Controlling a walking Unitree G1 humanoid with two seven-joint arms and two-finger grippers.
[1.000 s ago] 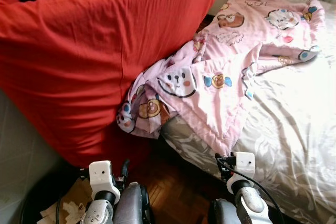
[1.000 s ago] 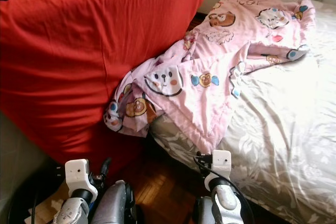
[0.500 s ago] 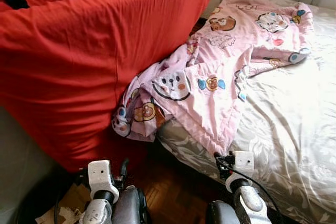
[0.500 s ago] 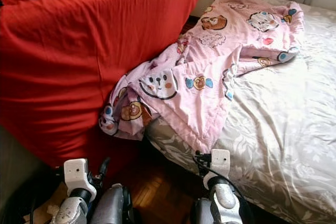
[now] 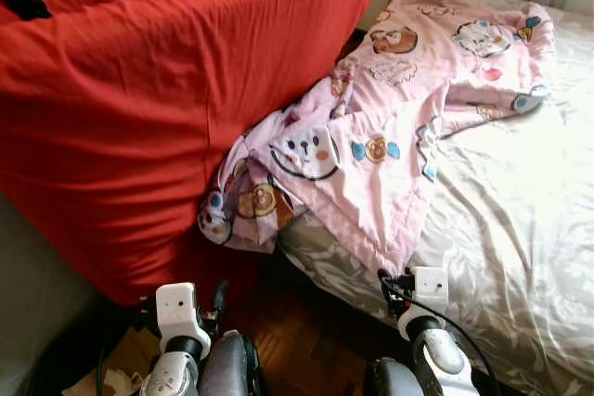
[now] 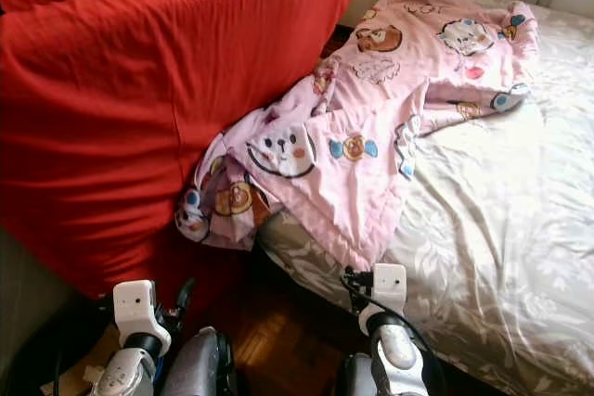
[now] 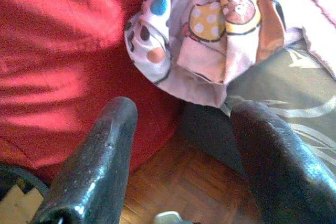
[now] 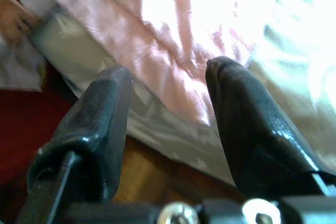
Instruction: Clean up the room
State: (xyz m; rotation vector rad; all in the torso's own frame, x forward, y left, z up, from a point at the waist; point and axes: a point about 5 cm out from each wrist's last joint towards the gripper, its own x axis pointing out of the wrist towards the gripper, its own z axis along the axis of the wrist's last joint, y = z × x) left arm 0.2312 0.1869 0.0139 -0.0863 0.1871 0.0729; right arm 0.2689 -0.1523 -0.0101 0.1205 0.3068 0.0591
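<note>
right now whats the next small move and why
Probably reach the right claw forward to the pink blanket. Its corner hangs over the bed edge just ahead, and both claws, including the left claw, are open and empty.

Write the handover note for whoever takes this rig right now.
Left end effector: open, holding nothing, at about bed height, facing the hanging corner of the pink blanket.
Right end effector: open, holding nothing, facing the blanket's lower edge at the bed side.
Blanket lies crumpled across the bed, one corner drooping against the red cover.
Done: nothing visibly tidied.
Left: probably grasp and straighten the blanket.
</note>
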